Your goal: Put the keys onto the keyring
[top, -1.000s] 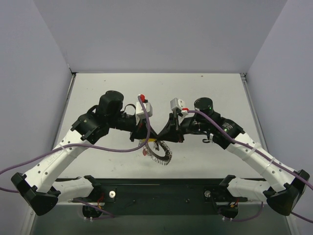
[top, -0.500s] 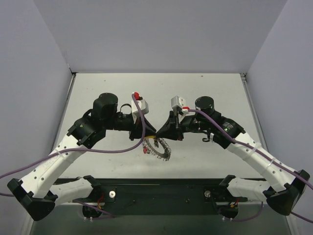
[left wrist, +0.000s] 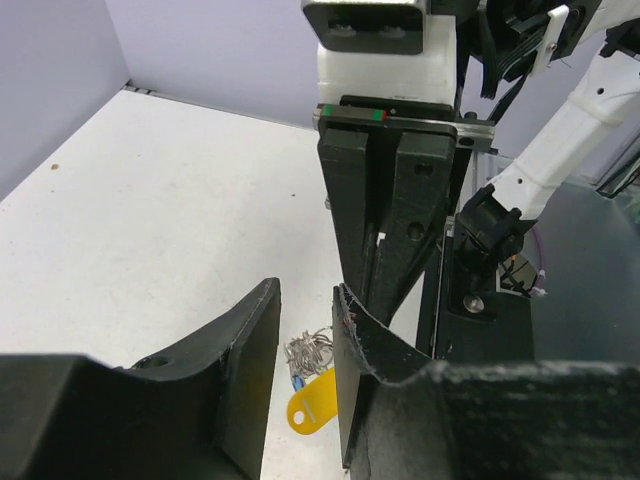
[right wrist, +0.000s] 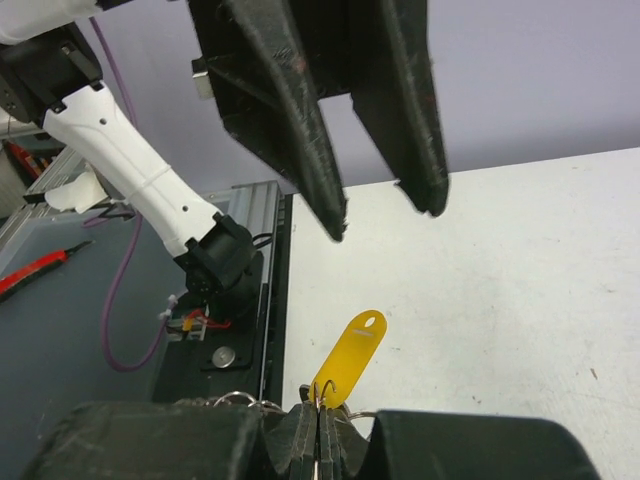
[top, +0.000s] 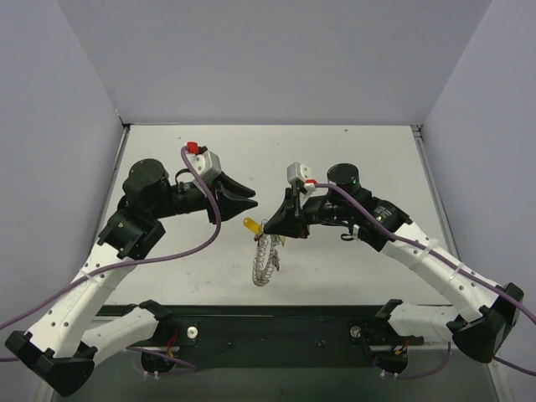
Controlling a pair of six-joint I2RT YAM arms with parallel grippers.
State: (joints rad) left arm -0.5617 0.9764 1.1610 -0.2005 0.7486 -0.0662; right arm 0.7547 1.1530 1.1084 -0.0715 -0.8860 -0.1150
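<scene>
The right claw (top: 270,226) was clenched on the keyring (top: 265,261). It pinched the wire near the top, and the rest of the floppy loop drooped toward the table (top: 352,151) in the middle of the workspace between the two arms. Whether the low end of the loop touched the surface could not be told. A yellow key (top: 250,225) stuck out just beside the pinched fingertips. In the right wrist view it seemed to hang from the wire there, though it was unclear whether it was fully threaded. The left claw (top: 254,200) was released and empty, its jaws apart and pointing at the right claw from close by, a little above the yellow key.

The likeliest trouble lay in that narrow pinch. The loop was slack and hung from one small point, so any tug or swing could probably pull the wire out of the fingers and drop the whole lot. The two claws were also near each other. If the left came in again at a poor angle, it could knock the yellow key aside or strike the right fingers instead of catching anything. If the key was only resting on an open end of the wire, a nudge might slide it back off. No other keys showed clearly, so how many were left to thread could not be judged.
</scene>
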